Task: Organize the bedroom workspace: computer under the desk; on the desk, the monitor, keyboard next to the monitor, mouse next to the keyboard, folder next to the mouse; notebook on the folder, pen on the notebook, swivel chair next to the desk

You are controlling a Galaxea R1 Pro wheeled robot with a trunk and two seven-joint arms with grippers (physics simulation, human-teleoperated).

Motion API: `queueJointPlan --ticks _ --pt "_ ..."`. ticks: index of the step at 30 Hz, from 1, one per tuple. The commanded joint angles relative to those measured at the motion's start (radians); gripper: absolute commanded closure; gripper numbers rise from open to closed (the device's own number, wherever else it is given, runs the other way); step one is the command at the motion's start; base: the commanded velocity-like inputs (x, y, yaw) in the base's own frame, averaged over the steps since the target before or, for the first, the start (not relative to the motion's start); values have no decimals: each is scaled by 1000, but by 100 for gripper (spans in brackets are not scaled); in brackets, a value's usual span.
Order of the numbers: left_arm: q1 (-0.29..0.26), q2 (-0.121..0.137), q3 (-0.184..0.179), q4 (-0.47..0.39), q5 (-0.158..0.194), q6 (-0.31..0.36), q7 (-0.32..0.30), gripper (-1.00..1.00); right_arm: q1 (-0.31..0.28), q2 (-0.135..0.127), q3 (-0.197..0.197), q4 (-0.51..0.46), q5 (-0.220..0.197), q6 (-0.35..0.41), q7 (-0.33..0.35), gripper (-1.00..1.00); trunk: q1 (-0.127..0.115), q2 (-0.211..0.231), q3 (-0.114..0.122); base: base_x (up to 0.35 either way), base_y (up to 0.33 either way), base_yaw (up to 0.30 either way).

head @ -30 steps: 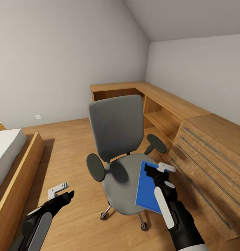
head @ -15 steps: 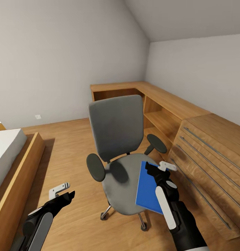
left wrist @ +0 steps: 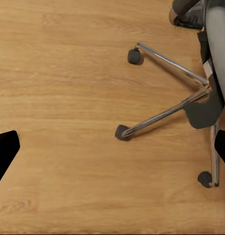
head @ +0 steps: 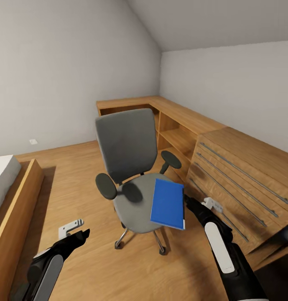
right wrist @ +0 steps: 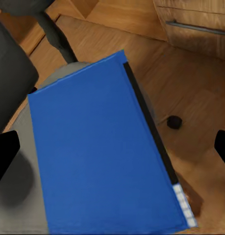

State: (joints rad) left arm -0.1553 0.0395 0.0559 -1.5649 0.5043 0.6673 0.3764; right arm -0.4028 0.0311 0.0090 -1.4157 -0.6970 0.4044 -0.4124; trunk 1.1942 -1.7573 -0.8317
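Note:
The swivel chair [head: 127, 150] stands mid-room on the wood floor, grey back upright. The blue folder [head: 168, 203] lies on its seat, overhanging the front right edge. My right gripper [head: 194, 205] hovers just beside the folder's right edge, open; in the right wrist view the folder [right wrist: 102, 152] lies below, between the spread fingertips [right wrist: 4, 154]. My left gripper [head: 77, 234] is open, low over bare floor left of the chair; its wrist view shows the chair's chrome base [left wrist: 166, 110]. The desk, computer, monitor, keyboard, mouse, notebook and pen are out of view.
A light wooden drawer cabinet [head: 244, 175] stands close on the right, joined to a low wooden shelf unit [head: 177, 125] running into the corner. A wooden bed frame [head: 14, 209] is at the left. Open floor lies between bed and chair.
The whole view has swung to the right, so the camera moved. My right gripper went from above the folder's far corner to beside its right edge. The left arm looks unchanged.

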Motion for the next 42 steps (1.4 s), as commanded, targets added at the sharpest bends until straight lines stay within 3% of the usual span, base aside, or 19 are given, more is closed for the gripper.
queueJointPlan --ticks 1,2,10,11,16,20,23,26,36,42 --pt "0 0 0 -1 11 3 9 -100 -1 -4 -2 -2 -23 2 -8 -100 -1 0 -1 -333 0 -47" --pt "-1 0 1 -1 11 3 8 -100 -1 -11 -6 -2 -53 2 -8 -100 -1 0 -1 -333 0 -24" --pt "-1 1 4 -5 15 5 8 -100 0 -34 -13 -2 -82 1 -6 -100 -1 0 -1 -157 0 -9" --pt "-1 -4 47 -40 17 6 10 -100 7 -58 -16 1 -85 -1 25 -100 3 -7 -4 -4 0 0" --pt "-1 -5 54 -44 17 6 10 -100 11 -73 -21 8 -87 0 75 -100 22 -42 -20 -2 0 0" --pt "-1 -5 56 -45 17 6 10 -100 12 -81 -54 31 -105 1 129 -100 38 -70 -32 0 0 0" --pt "-1 -5 56 -46 17 6 10 -100 13 -89 -102 74 -150 2 189 -100 49 -91 -41 0 0 0" --pt "-1 -6 56 -46 17 6 10 -100 13 -121 -163 147 -229 3 295 -100 61 -112 -51 0 0 0" --pt "-1 -7 52 -46 17 5 11 -100 13 -195 -191 258 -372 2 466 -100 99 -182 -82 0 0 0" --pt "-1 -7 52 -47 17 5 10 -100 13 -215 -193 299 -407 3 533 -100 122 -224 -101 0 0 0"
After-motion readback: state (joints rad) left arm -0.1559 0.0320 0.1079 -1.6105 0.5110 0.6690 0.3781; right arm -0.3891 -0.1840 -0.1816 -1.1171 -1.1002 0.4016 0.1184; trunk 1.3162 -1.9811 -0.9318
